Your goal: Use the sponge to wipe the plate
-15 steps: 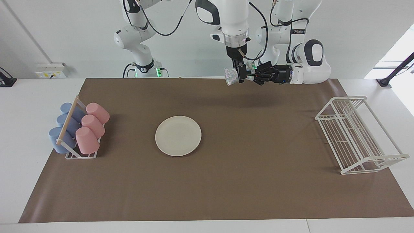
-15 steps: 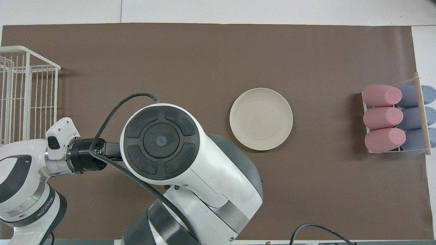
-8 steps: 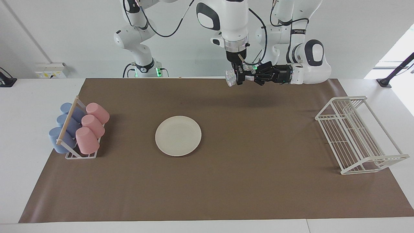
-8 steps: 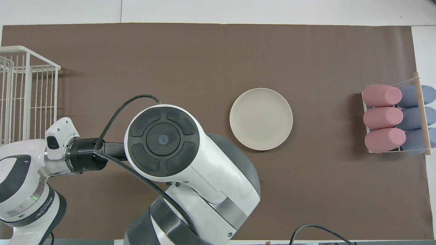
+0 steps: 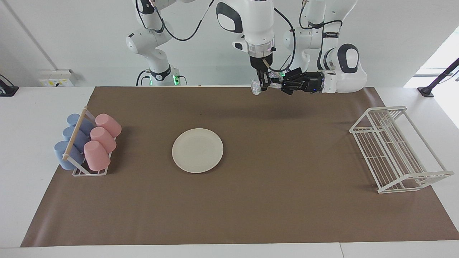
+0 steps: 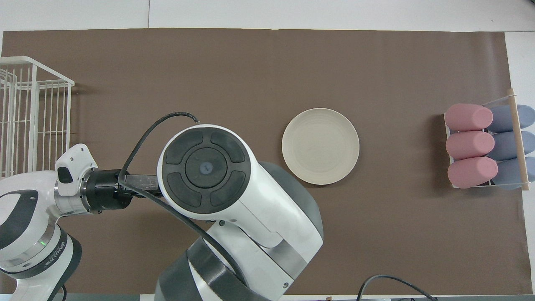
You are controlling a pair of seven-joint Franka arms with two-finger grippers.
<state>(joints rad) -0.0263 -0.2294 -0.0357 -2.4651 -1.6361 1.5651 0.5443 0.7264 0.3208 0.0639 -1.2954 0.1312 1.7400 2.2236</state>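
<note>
The cream-white plate (image 5: 197, 150) lies flat on the brown mat and is bare; it also shows in the overhead view (image 6: 320, 146). The silvery sponge (image 5: 255, 87) hangs in the air over the mat's edge by the robots, off the plate toward the left arm's end. My right gripper (image 5: 263, 85) points straight down and is shut on the sponge. My left gripper (image 5: 283, 86) lies level and meets the sponge from the side. In the overhead view the right arm hides both grippers' tips and the sponge.
A rack of pink and blue cups (image 5: 88, 143) stands at the right arm's end of the mat. A white wire dish rack (image 5: 394, 150) stands at the left arm's end.
The right gripper has come down slightly, and less of the sponge shows. The right arm has shifted a little toward the plate. The plate has not moved.
</note>
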